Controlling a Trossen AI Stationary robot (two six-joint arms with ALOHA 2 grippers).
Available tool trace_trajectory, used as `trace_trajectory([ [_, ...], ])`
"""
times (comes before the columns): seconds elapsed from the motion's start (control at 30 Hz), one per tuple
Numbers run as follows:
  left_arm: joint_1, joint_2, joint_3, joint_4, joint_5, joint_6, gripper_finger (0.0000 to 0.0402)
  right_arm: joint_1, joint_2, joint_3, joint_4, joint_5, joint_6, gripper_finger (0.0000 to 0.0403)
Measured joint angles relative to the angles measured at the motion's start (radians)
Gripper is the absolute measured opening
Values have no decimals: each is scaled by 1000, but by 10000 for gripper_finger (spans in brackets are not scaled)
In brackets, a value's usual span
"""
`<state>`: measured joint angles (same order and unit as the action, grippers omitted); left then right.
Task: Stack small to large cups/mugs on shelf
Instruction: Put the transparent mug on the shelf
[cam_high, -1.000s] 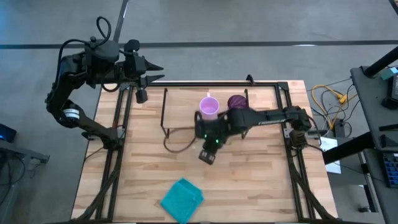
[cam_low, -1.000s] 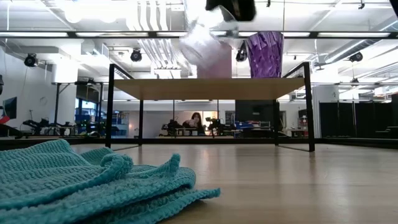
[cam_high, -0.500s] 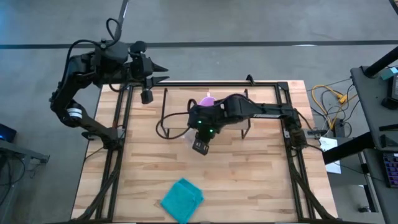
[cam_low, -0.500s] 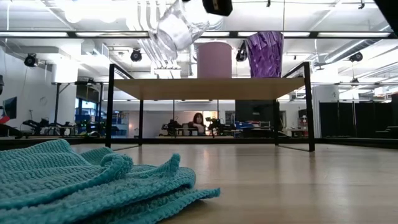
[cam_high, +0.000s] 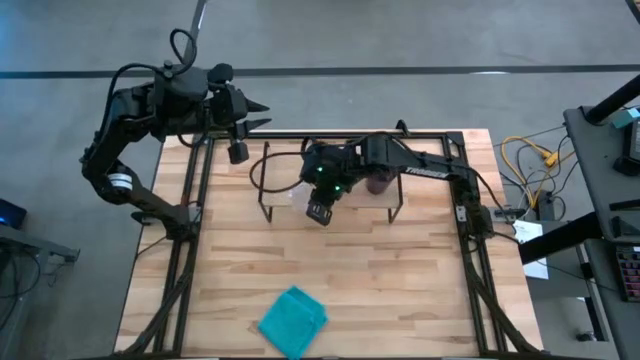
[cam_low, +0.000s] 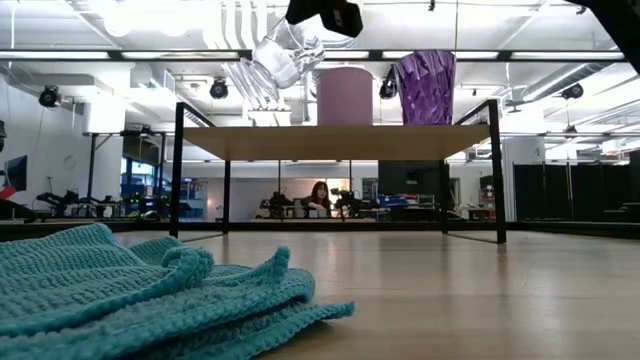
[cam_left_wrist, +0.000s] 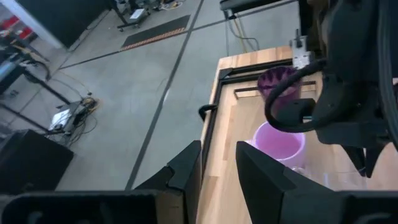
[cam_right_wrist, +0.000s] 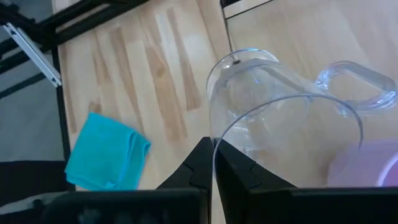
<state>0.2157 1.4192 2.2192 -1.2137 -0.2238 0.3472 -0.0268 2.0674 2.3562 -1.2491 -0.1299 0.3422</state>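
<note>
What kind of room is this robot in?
Probably a robot lab or workshop. Bare ceiling pipes hang overhead, more equipment stands on tripods behind the table, and loose cables lie beside the wooden table.

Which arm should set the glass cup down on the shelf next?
The right. Its tool already grips the clear glass cup by the rim, tilted above the shelf beside the pink mug and purple tumbler. The left tool waits off the table's far-left corner, holding nothing.
</note>
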Motion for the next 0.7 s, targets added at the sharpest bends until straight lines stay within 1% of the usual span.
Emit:
trace_trajectory([
  [0.13, 0, -2, 0, -36, -22, -21, 87, -18, 0, 0, 2, 0, -31, 8],
  [0.3, 0, 3, -4, -176, -23, -157, 87, -39, 0, 0, 31, 0, -71, 8],
  [0.43, 0, 3, -36, -208, -24, -274, 87, -54, 0, 0, 37, 0, -105, 8],
  [0.57, 0, -1, -104, -210, -30, -341, 84, -70, 1, 0, 38, 0, -119, 8],
  [0.7, 0, -3, -212, -209, -53, -343, 76, -79, 1, 0, 61, 1, -148, 8],
])
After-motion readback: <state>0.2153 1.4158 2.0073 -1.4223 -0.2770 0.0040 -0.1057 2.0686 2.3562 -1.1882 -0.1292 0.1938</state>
